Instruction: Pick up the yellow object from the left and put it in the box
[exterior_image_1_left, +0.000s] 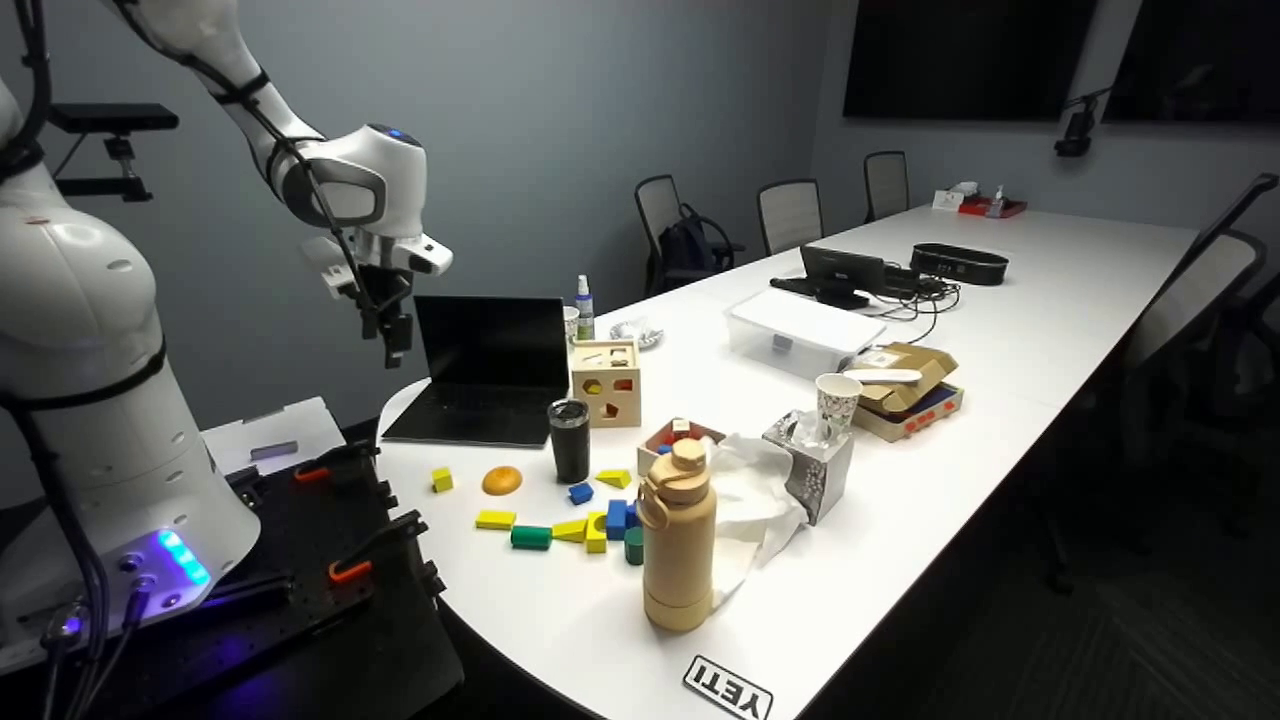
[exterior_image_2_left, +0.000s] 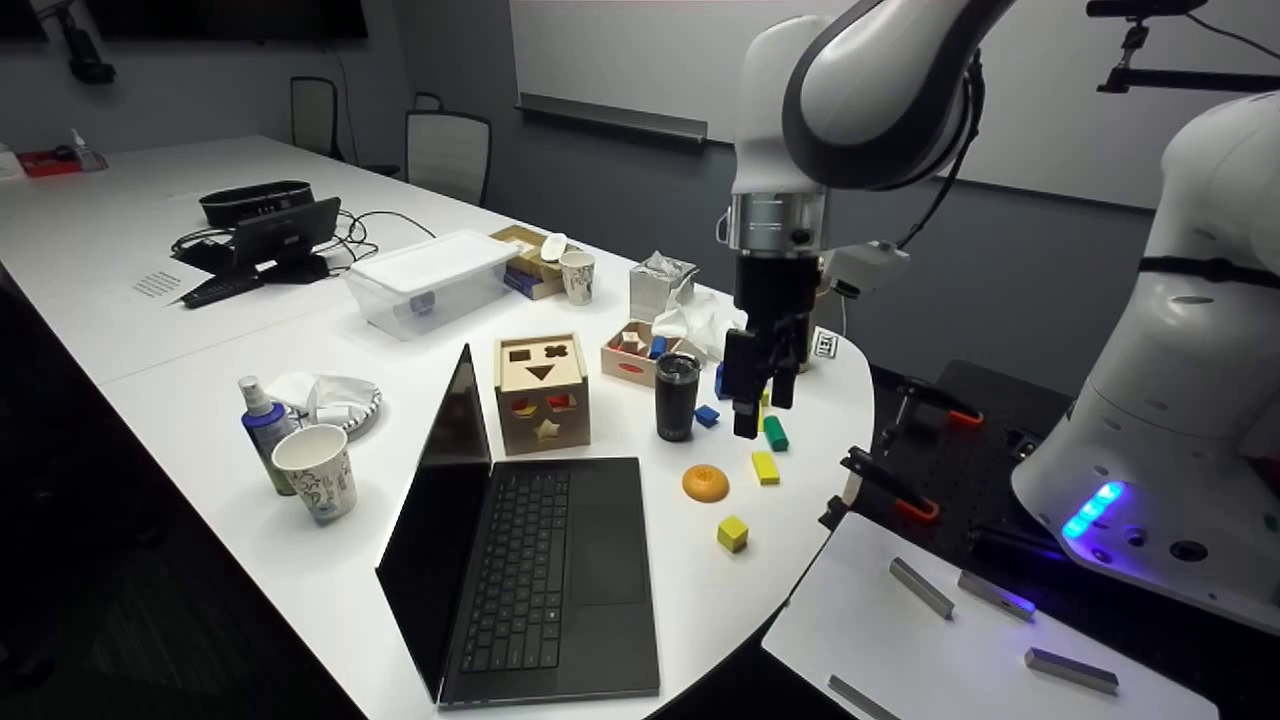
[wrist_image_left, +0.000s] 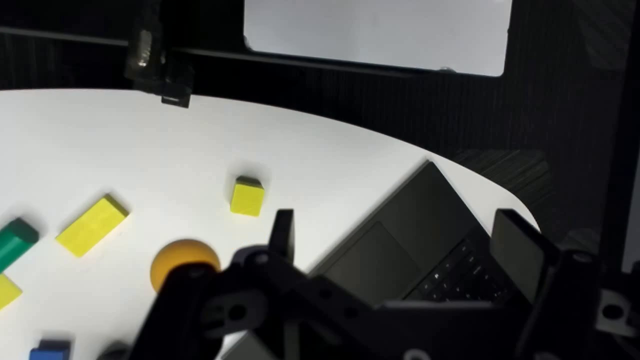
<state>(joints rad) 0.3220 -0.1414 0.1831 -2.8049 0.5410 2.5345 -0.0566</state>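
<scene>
The yellow object is a small bright yellow cube on the white table near its rounded edge. It shows in both exterior views (exterior_image_1_left: 442, 480) (exterior_image_2_left: 732, 534) and in the wrist view (wrist_image_left: 247, 199), just outside the left finger. The box is an upright tan wooden cube with dark shaped holes in its top and side, behind the laptop's side in both exterior views (exterior_image_1_left: 607, 412) (exterior_image_2_left: 545, 440). It is out of the wrist view. My gripper (exterior_image_1_left: 385, 342) (exterior_image_2_left: 764, 408) (wrist_image_left: 395, 215) is open and empty, raised above the table, with the laptop seen between its fingers.
An open black laptop (exterior_image_1_left: 470, 412) (exterior_image_2_left: 590, 600) stands beside the cube. An orange half-round piece (exterior_image_2_left: 705, 484), a yellow rectangular block (wrist_image_left: 92, 225) and a green cylinder (exterior_image_1_left: 530, 538) lie nearby. A black tumbler (exterior_image_1_left: 570, 445) and tan bottle (exterior_image_1_left: 680, 540) stand upright. A wooden tray (exterior_image_2_left: 628, 366) holds blocks.
</scene>
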